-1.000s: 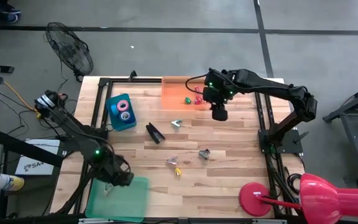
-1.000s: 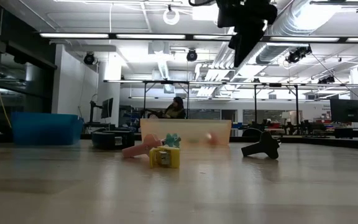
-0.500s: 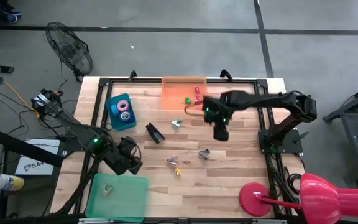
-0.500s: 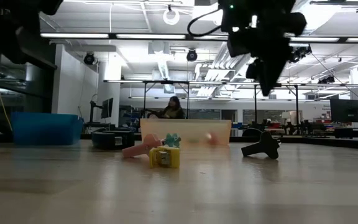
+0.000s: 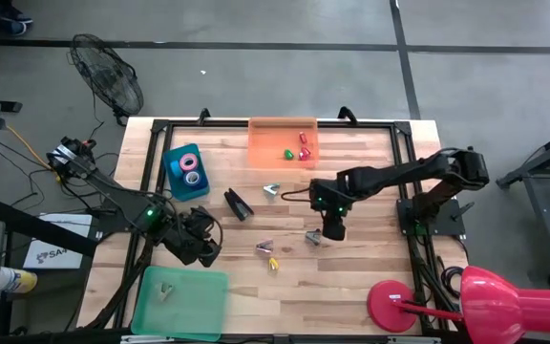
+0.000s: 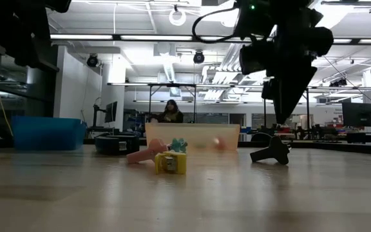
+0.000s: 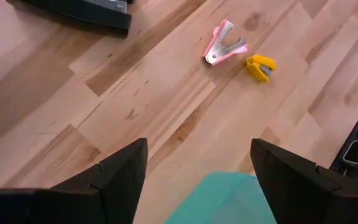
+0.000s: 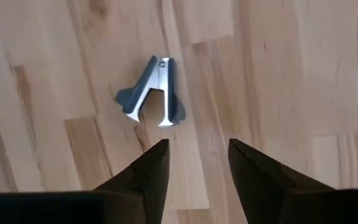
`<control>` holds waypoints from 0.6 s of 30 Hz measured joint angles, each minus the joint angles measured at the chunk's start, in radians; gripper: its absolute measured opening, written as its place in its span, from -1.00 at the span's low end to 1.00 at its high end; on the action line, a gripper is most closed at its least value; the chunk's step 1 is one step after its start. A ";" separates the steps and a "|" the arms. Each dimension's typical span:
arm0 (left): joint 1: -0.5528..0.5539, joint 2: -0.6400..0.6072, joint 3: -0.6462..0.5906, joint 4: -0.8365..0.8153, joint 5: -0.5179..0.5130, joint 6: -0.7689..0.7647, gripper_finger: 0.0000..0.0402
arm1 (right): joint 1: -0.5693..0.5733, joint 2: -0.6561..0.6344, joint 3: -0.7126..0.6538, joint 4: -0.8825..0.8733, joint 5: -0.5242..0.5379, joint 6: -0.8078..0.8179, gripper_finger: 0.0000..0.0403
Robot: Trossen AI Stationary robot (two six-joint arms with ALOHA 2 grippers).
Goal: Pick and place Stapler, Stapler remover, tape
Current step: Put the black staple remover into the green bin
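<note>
The black stapler [image 5: 238,204] lies on the wood, seen also in the left wrist view [image 7: 79,11]. Pink and purple tape rolls [image 5: 191,169] sit in the blue bin [image 5: 173,178]. Staple removers lie loose: teal [image 5: 271,190], pink [image 5: 264,247] [image 7: 224,45], yellow [image 5: 273,263] [image 7: 260,66], blue-grey [image 5: 313,236] [image 8: 153,93]. Another lies in the green tray [image 5: 167,291]. My right gripper [image 5: 333,229] [image 8: 197,146] hangs open just right of the blue-grey remover. My left gripper [image 5: 203,247] [image 7: 199,155] is open above bare wood, left of the pink remover.
An orange tray [image 5: 256,153] at the far edge holds small green, red and pink pieces. The green tray [image 5: 208,306] lies at the near left corner, its edge showing under the left fingers [image 7: 222,199]. A fan, a red lamp base [image 5: 390,308] and the black frame rails surround the table.
My right gripper has travelled from beside the orange tray toward the near edge and come down, ending next to the blue-grey remover. My left gripper has left the green tray, moving toward the far edge and right; a remover stays lying in that tray.
</note>
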 joint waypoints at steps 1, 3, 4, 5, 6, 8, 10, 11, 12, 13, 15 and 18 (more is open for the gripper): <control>0.000 0.000 0.000 0.000 0.000 0.000 0.38 | 0.000 0.000 -0.005 0.003 -0.004 0.008 -0.20; 0.000 0.000 0.000 0.000 0.000 0.000 0.38 | 0.000 0.000 -0.017 0.034 -0.025 0.009 -0.11; 0.000 0.000 0.000 0.000 0.000 0.000 0.38 | 0.000 0.000 -0.021 0.052 -0.037 0.010 -0.06; 0.000 0.000 0.000 0.000 0.000 0.000 0.38 | 0.001 0.000 -0.024 0.071 -0.043 0.010 0.00; 0.000 0.000 0.000 0.000 0.000 0.000 0.38 | 0.001 0.000 -0.026 0.088 -0.048 0.014 0.07; 0.000 0.000 0.000 0.000 0.000 0.000 0.38 | 0.001 0.000 -0.026 0.119 -0.062 0.017 0.20; 0.000 0.000 0.000 0.000 0.000 0.000 0.38 | 0.010 0.000 -0.026 0.143 -0.060 0.017 0.33; 0.000 0.000 0.000 0.000 0.000 0.000 0.38 | 0.018 0.000 -0.026 0.148 -0.052 0.017 0.39; 0.000 0.000 0.000 0.000 0.000 0.000 0.38 | 0.029 0.000 -0.026 0.150 -0.038 0.014 0.43; 0.000 0.000 0.000 0.000 0.000 0.000 0.38 | 0.042 0.000 -0.026 0.151 -0.023 0.009 0.47; 0.000 0.000 0.000 0.000 0.002 0.001 0.38 | 0.073 0.000 -0.026 0.159 0.027 -0.004 0.50; 0.000 0.000 0.000 -0.001 0.002 0.012 0.38 | 0.122 0.000 -0.026 0.166 0.128 -0.019 0.51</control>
